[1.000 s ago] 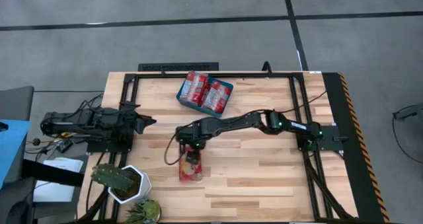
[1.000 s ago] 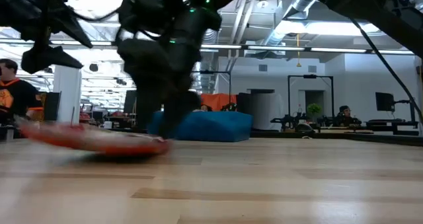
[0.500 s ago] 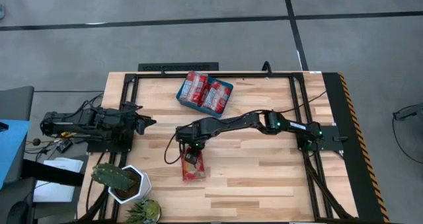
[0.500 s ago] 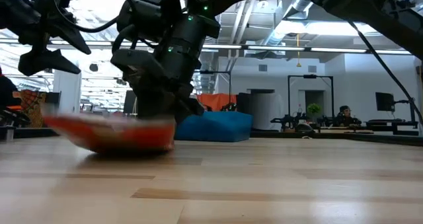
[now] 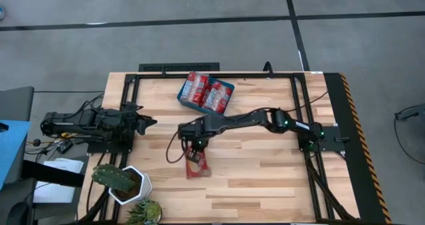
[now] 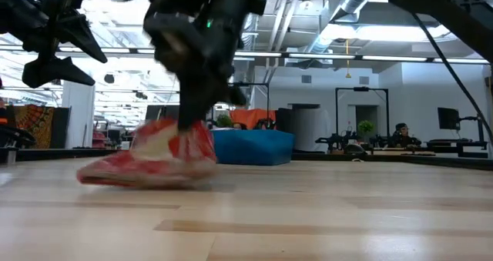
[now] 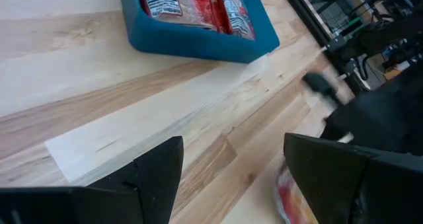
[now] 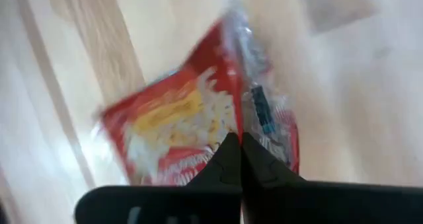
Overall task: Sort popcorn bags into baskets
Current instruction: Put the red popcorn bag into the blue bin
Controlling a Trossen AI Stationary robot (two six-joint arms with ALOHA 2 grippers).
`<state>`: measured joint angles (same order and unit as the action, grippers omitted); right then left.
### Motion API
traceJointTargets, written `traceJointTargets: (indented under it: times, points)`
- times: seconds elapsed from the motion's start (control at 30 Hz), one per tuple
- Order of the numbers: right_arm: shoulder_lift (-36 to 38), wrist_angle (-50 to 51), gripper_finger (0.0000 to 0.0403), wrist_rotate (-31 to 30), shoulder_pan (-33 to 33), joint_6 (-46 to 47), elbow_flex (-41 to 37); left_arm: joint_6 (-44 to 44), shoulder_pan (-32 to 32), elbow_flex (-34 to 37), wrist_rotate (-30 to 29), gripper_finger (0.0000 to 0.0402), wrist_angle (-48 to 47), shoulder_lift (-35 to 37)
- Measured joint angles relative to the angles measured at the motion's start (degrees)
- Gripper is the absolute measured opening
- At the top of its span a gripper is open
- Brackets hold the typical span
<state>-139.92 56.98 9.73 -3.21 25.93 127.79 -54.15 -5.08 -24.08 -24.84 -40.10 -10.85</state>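
Note:
One red popcorn bag [image 5: 198, 168] with yellow print lies mid-table, also in the low view [image 6: 150, 159] and the right wrist view [image 8: 173, 121]. My right gripper [image 5: 194, 152] [image 8: 239, 143] is shut on it. The teal basket [image 5: 182, 94] stands at the far middle of the table with several red bags [image 5: 204, 92] lying flat inside; the left wrist view shows its wall [image 7: 198, 47]. My left gripper [image 5: 150, 123] [image 7: 231, 154] waits open at the table's left, above the wood. My right gripper pinches a raised crease of the bag [image 8: 232, 112] between its two fingers, toward the bag's far end. The fingers come from above, pointing down. The held part [image 6: 189, 138] is pulled up and crumpled, while the bag's other end [image 6: 92, 173] lies on the table.
A white pot with a cactus [image 5: 126, 184] and a second green plant [image 5: 147, 212] stand at the near left corner. Black frame rails [image 5: 302, 112] run along the table's sides. Bare wood lies between the bag and the basket.
My right gripper has shut on the bag and risen a little. The bag lay flat a second ago; its held part is now drawn up and bunched, its other end stays on the table, and it has shifted slightly toward the table's right.

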Motion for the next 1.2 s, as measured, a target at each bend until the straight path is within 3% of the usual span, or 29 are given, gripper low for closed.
traceJointTargets:
  times: [0.27, 0.7, 1.2]
  points:
    - [6.41, 1.09, 0.0003, -4.07, 4.20, 0.15, 0.06, -0.02, 0.00, 0.00, 0.03, 0.0250, 0.03, 0.00]
    - [16.86, 5.35, 0.0001, -5.35, 19.45, -2.43, 0.19, -0.02, 0.00, 0.00, 0.33, 0.0250, -0.07, 0.00]
    - [15.97, 10.21, 0.0001, -2.44, 31.31, -6.95, -0.32, 0.00, 0.00, 0.00, 0.52, 0.0250, -2.45, 0.00]
